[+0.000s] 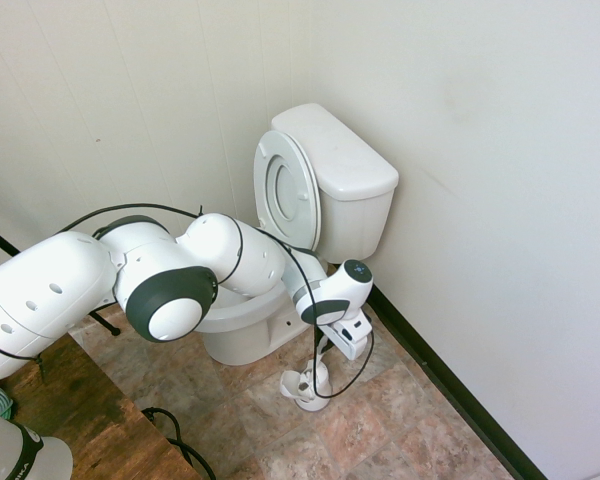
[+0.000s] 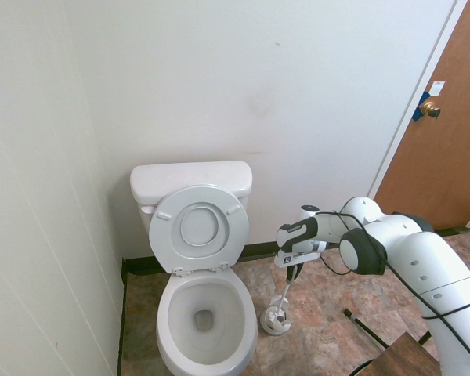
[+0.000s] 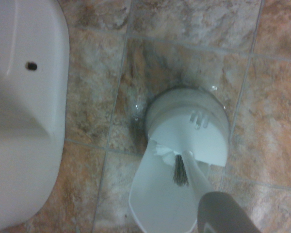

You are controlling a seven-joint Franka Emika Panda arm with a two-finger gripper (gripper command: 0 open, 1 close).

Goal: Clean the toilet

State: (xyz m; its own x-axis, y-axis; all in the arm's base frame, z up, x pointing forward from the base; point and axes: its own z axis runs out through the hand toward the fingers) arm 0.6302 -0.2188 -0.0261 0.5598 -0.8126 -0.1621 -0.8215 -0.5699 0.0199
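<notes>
**Claw clamped on the brush handle beside the toilet**

The toilet (image 2: 204, 313) stands in the corner against the back wall, its lid and ring seat tipped up against the tank; the oval bowl lies open, with a dark drain showing at the bottom. Just beside its base, on the mottled brown tile floor (image 2: 321, 329), sits the small white brush holder (image 2: 276, 321). The toilet brush (image 2: 285, 294) stands in it, bristle end down inside the cup, its pale handle leaning upward. The wrist view shows the same holder (image 3: 186, 141) from above, with dark bristles tucked into its scoop-shaped part and the toilet's white foot (image 3: 24, 111) close alongside.

A wooden door (image 2: 439, 133) with a brass knob stands well apart to the far side, and a dark baseboard runs along the wall.

The gripper (image 2: 292, 272) points down over the holder, its fingers clenched around the upper end of the brush handle. The toilet lies beside the claw, near but not touching it.
</notes>
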